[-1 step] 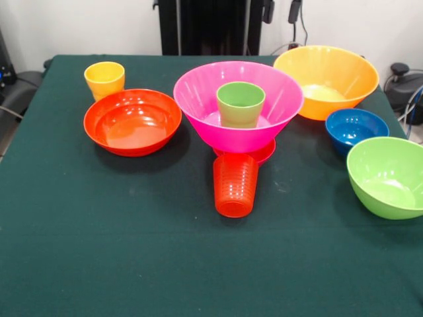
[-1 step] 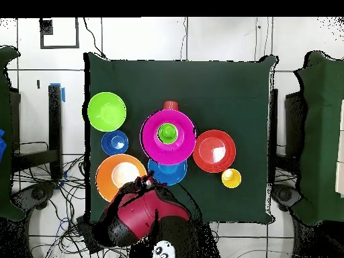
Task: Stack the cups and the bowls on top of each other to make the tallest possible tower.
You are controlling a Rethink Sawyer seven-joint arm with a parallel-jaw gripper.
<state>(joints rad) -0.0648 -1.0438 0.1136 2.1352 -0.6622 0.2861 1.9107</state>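
Tower barely begun, arm above the table.

The large glossy pink plastic bowl [image 1: 238, 105] is the landmark: it sits raised on a small red bowl [image 1: 263, 154], and the overhead view shows a medium blue bowl [image 2: 168, 173] at its edge, though I cannot tell whether they touch. Beside the pink bowl stand the large yellow-orange bowl [image 1: 327, 80], the wide shallow red-orange bowl [image 1: 132, 121], the lime green bowl [image 1: 388, 176] and the small dark blue bowl [image 1: 355, 128]. A light green tumbler [image 1: 240, 103] stands upright inside it; the ribbed orange-red tumbler [image 1: 235, 185] is just in front; the yellow tumbler [image 1: 104, 79] lies beyond the red-orange bowl. The red arm [image 2: 142, 213] is by the yellow-orange bowl; whether its fingers are apart or together I cannot tell. The narrow base looks tippy; an off-centre load would likely topple the pink bowl.
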